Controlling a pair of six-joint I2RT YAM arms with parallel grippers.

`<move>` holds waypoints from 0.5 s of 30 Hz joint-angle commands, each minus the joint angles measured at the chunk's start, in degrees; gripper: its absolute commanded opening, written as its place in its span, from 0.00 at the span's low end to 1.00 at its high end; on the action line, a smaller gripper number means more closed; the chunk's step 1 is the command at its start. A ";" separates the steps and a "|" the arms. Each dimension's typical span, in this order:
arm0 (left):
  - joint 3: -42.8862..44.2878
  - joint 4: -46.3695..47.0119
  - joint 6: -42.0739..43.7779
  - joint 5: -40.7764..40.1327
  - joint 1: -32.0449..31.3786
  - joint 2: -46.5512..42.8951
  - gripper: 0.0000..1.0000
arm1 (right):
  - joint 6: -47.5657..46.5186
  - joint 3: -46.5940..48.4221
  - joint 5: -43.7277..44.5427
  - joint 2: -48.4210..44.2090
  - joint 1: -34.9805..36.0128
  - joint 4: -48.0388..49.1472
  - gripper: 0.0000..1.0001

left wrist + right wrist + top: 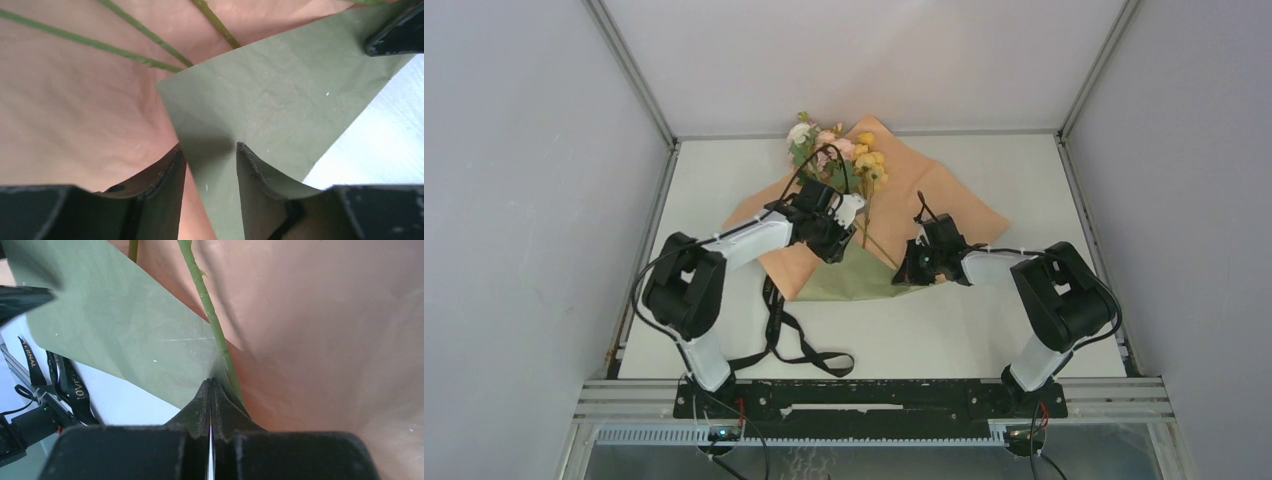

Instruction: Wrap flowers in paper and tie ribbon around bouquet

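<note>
The paper (pixel 954 205) lies peach-orange side up, with its near corner folded over as an olive-green flap (pixel 854 278). The flowers (pixel 839 150) rest on it at the far end, and their thin green stems (pixel 142 31) run down under the flap. My left gripper (pixel 210 147) hovers low over the flap's left edge. It is open, with the paper showing in the gap. At the flap's right edge, beside a stem (pixel 205 297), my right gripper (pixel 210 381) is shut. I cannot see whether it pinches the paper. The black ribbon (pixel 789 338) lies loose on the table, near the left arm's base.
Grey walls and metal posts (pixel 629 70) enclose the white table (pixel 984 330). A black rail (pixel 874 400) runs along the near edge. The right gripper's dark finger (pixel 395 35) shows at the top right of the left wrist view.
</note>
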 commanded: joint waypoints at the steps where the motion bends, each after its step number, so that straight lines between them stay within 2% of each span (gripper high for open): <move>1: 6.14 -7.69 2.78 -2.66 -1.35 -9.67 0.47 | 1.06 -2.17 0.94 1.17 0.67 -1.71 0.00; 5: 6.31 -16.80 4.55 2.73 -6.21 -10.87 0.41 | 2.17 -2.20 0.52 0.76 0.51 -1.53 0.00; 9: 2.18 -15.47 6.46 8.47 -9.44 -8.65 0.33 | 3.20 -2.20 -0.89 1.37 0.46 -0.65 0.00; 12: 1.10 -11.66 7.46 2.99 -9.29 -5.15 0.27 | 3.41 -2.21 -1.03 1.34 0.61 -0.60 0.00; 15: -0.90 -8.93 9.40 -0.67 -8.11 -2.95 0.26 | 3.36 -2.22 -0.49 1.23 0.58 -0.81 0.00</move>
